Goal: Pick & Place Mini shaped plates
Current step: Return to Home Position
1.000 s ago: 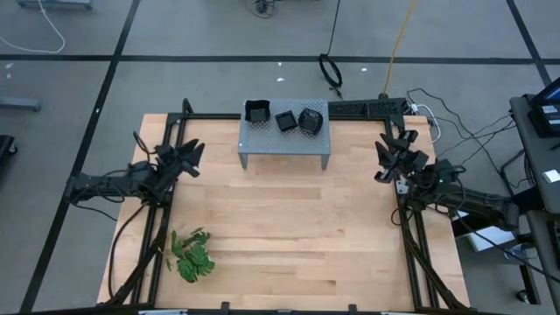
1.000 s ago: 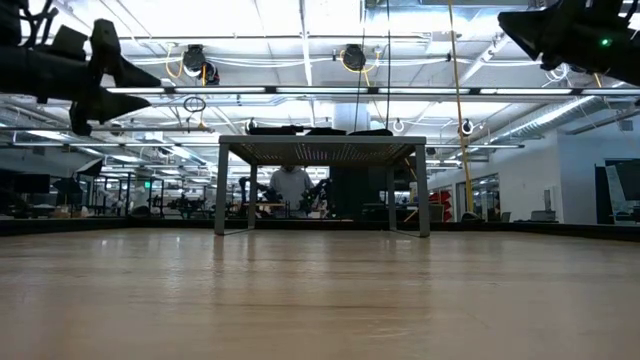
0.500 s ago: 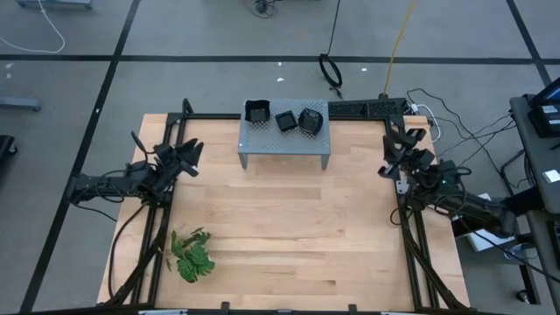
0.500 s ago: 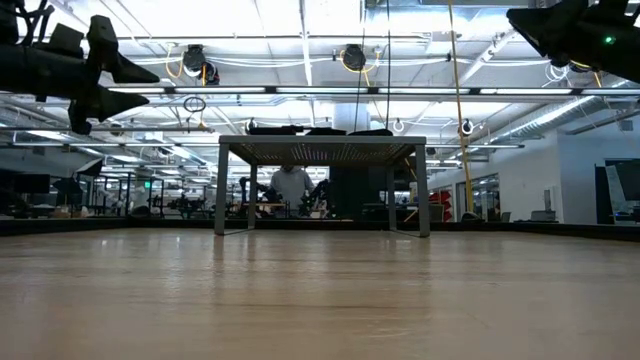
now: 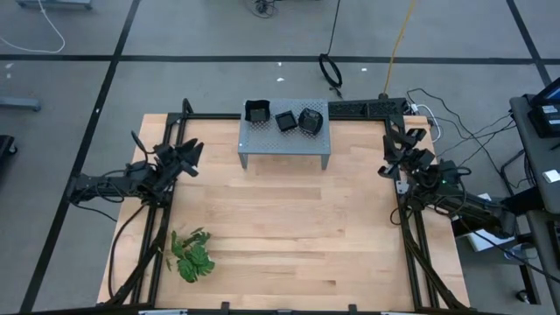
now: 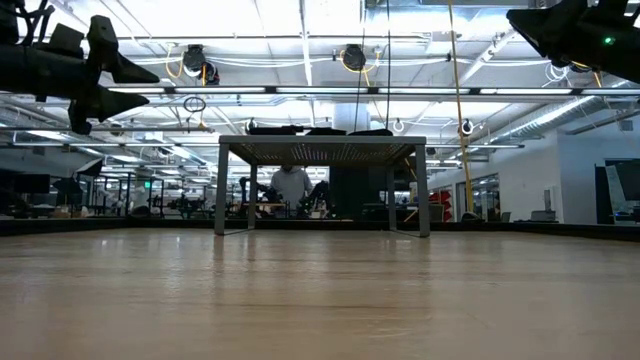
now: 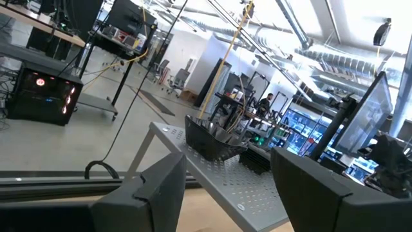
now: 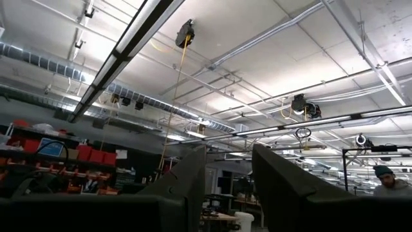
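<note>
Between the two grippers, farther back, the plates (image 5: 285,121) sit in three black clusters on the stand (image 5: 284,142), well apart from both. The left gripper (image 5: 191,156) hangs over the table's (image 5: 289,227) left edge, fingers spread and empty. The right gripper (image 5: 395,144) hangs opposite, fingers likewise parted. A sprig (image 5: 192,254) lies nearer the left one.

My overhead camera looks down at a slant; my low one faces twelve o'clock; both catch the stand (image 5: 284,140).
</note>
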You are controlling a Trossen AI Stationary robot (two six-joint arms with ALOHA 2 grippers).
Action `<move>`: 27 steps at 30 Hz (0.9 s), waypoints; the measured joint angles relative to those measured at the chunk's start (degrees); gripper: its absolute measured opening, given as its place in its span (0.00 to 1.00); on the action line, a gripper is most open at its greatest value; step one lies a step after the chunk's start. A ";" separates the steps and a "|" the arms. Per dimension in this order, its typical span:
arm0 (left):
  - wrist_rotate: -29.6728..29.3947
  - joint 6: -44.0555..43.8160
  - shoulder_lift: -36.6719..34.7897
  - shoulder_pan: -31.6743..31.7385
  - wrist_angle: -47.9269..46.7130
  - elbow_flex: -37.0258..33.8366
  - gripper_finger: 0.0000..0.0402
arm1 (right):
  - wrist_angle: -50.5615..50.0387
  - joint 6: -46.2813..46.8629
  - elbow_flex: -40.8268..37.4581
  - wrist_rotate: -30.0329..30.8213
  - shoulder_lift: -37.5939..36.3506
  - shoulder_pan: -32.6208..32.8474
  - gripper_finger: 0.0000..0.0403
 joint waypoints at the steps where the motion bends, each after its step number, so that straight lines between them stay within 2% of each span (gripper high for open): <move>1: 0.00 0.00 0.00 0.00 0.00 -0.01 0.57 | -0.02 0.01 0.00 0.00 0.00 0.04 0.28; 27: 0.00 0.00 0.00 0.00 0.02 0.00 0.57 | -0.02 0.01 0.00 0.00 -0.01 0.39 0.28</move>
